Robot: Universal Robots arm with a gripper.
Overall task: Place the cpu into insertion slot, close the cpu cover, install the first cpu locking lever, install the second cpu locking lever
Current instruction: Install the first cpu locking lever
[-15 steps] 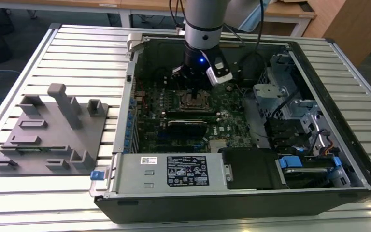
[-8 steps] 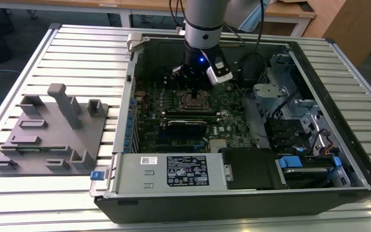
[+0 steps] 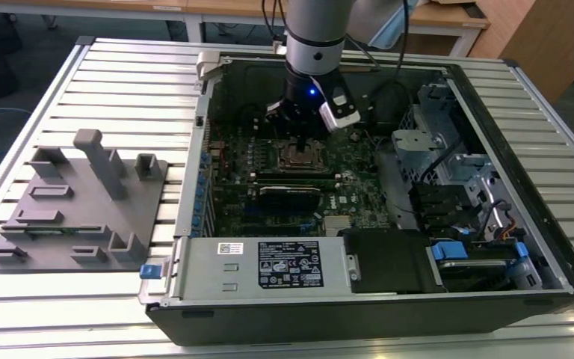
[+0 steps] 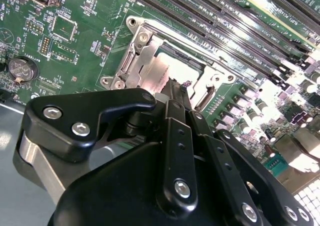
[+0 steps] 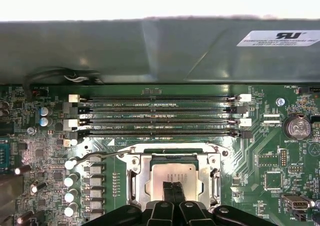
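The cpu (image 5: 176,176), a flat silver-grey square, lies in the insertion slot (image 5: 216,175) on the green motherboard. The cpu cover (image 5: 138,182), a silvery frame, lies flat around the chip. My gripper (image 5: 173,190) is shut, its two black fingertips pressed together and resting on the chip's near edge, with nothing between them. The second wrist view has the gripper (image 4: 172,85) at the cpu (image 4: 165,71), framed by the cover (image 4: 131,68). A thin wire lever (image 5: 102,156) runs out from one side of the socket. In the exterior view the gripper (image 3: 302,143) stands over the socket (image 3: 302,157).
Long black memory slots (image 5: 157,117) lie just beyond the socket, then the grey case wall (image 5: 150,51). Capacitors (image 5: 70,181) and a coin battery (image 5: 296,127) flank it. A grey labelled box (image 3: 267,265) and drive cage (image 3: 447,164) fill the case. A grey fixture (image 3: 78,202) sits on the table.
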